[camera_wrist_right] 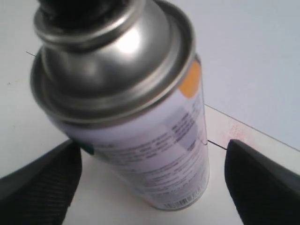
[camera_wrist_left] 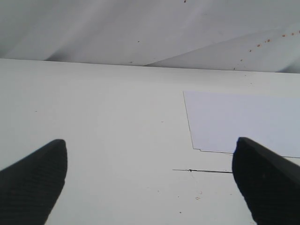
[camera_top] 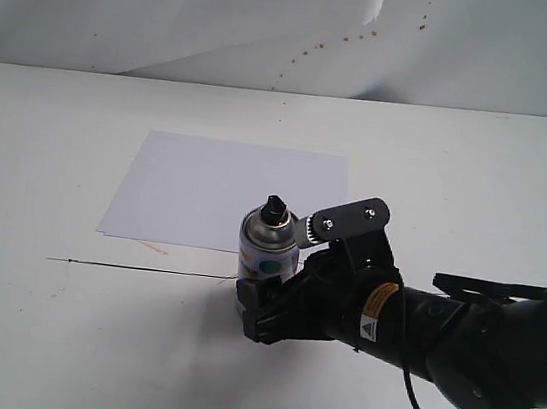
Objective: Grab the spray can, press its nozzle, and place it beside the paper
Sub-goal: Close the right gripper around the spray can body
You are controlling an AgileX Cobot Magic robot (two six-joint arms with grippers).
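Spray can [camera_wrist_right: 140, 126] between spread right fingers [camera_wrist_right: 37, 187], ungrasped; left fingers [camera_wrist_left: 33, 183], wrist-view only, spread

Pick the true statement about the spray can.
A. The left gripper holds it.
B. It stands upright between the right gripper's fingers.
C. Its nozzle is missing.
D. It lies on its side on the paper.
B: the spray can stands upright, its black nozzle on top, at the near edge of the paper, between the open fingers of the right gripper; the left gripper is open and holds nothing.
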